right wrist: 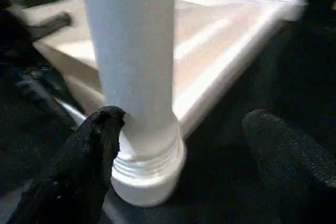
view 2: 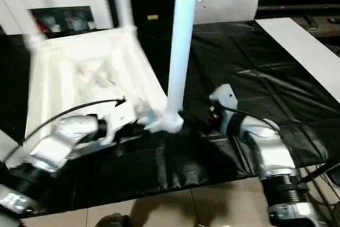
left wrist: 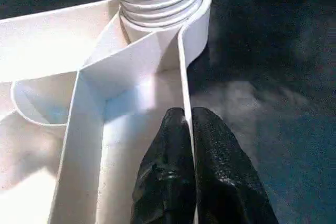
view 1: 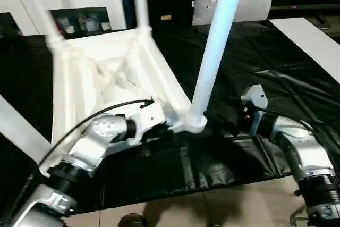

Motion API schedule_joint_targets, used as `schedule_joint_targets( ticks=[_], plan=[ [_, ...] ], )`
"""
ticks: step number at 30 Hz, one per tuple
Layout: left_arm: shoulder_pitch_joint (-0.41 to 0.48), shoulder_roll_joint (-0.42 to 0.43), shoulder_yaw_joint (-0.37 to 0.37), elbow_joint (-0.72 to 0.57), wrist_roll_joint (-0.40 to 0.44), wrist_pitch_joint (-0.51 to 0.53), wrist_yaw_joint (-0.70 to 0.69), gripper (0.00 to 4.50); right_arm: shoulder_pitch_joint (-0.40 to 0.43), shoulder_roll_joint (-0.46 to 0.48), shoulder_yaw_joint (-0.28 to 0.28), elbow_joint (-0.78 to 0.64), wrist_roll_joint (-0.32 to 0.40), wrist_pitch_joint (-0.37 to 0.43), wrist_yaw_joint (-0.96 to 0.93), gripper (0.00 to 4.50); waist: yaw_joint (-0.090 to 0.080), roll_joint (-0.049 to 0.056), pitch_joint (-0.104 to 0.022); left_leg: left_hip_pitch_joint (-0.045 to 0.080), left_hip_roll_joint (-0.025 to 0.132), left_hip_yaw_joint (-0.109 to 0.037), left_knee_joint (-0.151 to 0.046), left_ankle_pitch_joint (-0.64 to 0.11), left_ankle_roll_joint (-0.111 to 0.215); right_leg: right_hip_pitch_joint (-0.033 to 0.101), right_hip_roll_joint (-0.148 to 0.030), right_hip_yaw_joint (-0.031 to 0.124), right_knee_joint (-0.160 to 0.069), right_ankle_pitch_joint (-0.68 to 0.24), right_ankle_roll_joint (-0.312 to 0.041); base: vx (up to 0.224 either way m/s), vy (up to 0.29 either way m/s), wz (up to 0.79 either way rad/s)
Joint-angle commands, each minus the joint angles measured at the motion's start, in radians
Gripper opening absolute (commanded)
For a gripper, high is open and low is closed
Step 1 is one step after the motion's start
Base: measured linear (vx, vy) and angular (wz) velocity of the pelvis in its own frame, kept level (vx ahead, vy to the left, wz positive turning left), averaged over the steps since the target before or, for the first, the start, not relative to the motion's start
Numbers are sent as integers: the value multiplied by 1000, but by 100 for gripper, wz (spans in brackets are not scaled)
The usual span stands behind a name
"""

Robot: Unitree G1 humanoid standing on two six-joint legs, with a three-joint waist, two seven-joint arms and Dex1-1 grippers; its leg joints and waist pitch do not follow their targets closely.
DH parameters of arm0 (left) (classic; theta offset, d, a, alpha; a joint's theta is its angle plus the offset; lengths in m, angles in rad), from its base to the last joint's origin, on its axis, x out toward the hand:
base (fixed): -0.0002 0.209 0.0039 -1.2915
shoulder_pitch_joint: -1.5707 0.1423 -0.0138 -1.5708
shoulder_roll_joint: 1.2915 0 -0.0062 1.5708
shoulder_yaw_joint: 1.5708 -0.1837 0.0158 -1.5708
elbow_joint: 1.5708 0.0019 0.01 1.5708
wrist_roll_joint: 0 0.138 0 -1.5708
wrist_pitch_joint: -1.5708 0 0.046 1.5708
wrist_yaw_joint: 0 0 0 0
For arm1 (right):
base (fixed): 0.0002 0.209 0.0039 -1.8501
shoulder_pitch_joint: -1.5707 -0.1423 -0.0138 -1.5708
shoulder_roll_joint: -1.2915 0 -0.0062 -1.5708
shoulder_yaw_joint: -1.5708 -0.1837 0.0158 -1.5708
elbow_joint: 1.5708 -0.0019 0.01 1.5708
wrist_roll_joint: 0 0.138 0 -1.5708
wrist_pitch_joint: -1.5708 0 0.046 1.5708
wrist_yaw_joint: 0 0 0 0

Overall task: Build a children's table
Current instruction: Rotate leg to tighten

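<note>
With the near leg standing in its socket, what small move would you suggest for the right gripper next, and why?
Probably move the right gripper in and close it on the leg. Its fingers stand wide apart, still short of the leg, the leg stands upright in the corner socket, and the left gripper pinches the table's rim, steadying it.

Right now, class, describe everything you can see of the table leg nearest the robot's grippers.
The nearest leg is a long, round, tapered white plastic post with a pale blue sheen. It stands nearly upright, leaning slightly, its threaded base seated in the corner socket of the upturned table top. The left gripper pinches a rib beside that socket; the right gripper is open, still short of the base.
</note>
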Motion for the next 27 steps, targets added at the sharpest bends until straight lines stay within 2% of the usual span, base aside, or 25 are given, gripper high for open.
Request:
schedule_joint_targets(
  ticks=[1, 2, 4, 5, 9, 14, 15, 17, 19, 20, 23, 24, 27],
  plan=[
    [2, 1, -44, -17, -14, -39, -79, 0, -18, -20, 8, -16, 26, 3, 59, 396, -3, -12, -71, 15, 28, -2, -65, -231, 47, 44, -42, 52, -81, -153, -205, 0, 0, 0],
    [2, 2, -44, -17, -15, -39, -81, 0, -18, -21, 8, -16, 27, 3, 61, 396, -3, -11, -71, 15, 29, -2, -64, -228, 49, 43, -42, 53, -80, -144, -210, 0, 0, 0],
    [0, 34, -68, -27, -35, -74, -182, 0, -23, -56, 46, -11, 45, 8, 195, 370, 0, -17, -72, 12, 28, 0, -62, -216, 57, 46, -42, 53, -77, -134, -218, 0, 0, 0],
    [-2, 39, -73, -22, -36, -87, -202, 0, -24, -66, 57, -9, 49, 11, 229, 362, 2, -15, -72, 14, 29, 1, -60, -214, 63, 44, -42, 53, -77, -130, -223, 0, 0, 0],
    [-7, 37, -83, -12, -38, -114, -227, 0, -27, -73, 82, -4, 47, 21, 274, 325, 11, -16, -73, 15, 31, 3, -58, -203, 65, 42, -43, 55, -74, -126, -233, 0, 0, 0],
    [-5, 34, -89, -20, -40, -122, -242, 0, -34, -64, 91, 9, 42, 15, 282, 303, 16, -17, -72, 16, 32, 3, -60, -218, 52, 41, -45, 56, -75, -154, -225, 0, 0, 0],
    [-4, 32, -91, -24, -40, -121, -244, 0, -37, -58, 93, 15, 42, 13, 283, 279, 15, -18, -73, 16, 31, 2, -60, -224, 47, 41, -45, 56, -76, -165, -221, 0, 0, 0],
    [-4, 29, -92, -23, -38, -122, -243, 0, -38, -54, 97, 19, 43, 16, 289, 266, 15, -19, -73, 17, 31, 3, -60, -228, 45, 41, -45, 57, -77, -172, -219, 0, 0, 0],
    [-6, 26, -91, -8, -37, -133, -247, 0, -40, -53, 105, 25, 50, 27, 315, 257, 15, -20, -75, 17, 31, 3, -59, -222, 46, 41, -46, 57, -77, -167, -219, 0, 0, 0],
    [-6, 26, -91, -8, -37, -133, -247, 0, -40, -53, 105, 25, 50, 27, 315, 236, 15, -19, -76, 17, 31, 3, -58, -218, 46, 41, -45, 57, -76, -162, -221, 0, 0, 0],
    [-8, 28, -87, 9, -33, -146, -254, 0, -39, -54, 110, 24, 57, 41, 336, 229, 18, -20, -78, 16, 30, 4, -55, -191, 56, 42, -43, 56, -71, -119, -230, 0, 0, 0],
    [-8, 28, -87, 9, -33, -146, -254, 0, -39, -54, 110, 24, 57, 41, 336, 209, 18, -20, -78, 16, 30, 4, -55, -187, 57, 42, -43, 56, -70, -115, -231, 0, 0, 0],
    [-7, 28, -83, 14, -35, -143, -253, 0, -36, -53, 113, 18, 63, 53, 346, 198, 18, -22, -79, 16, 29, 5, -54, -189, 57, 42, -44, 56, -71, -124, -230, 0, 0, 0]
  ],
)
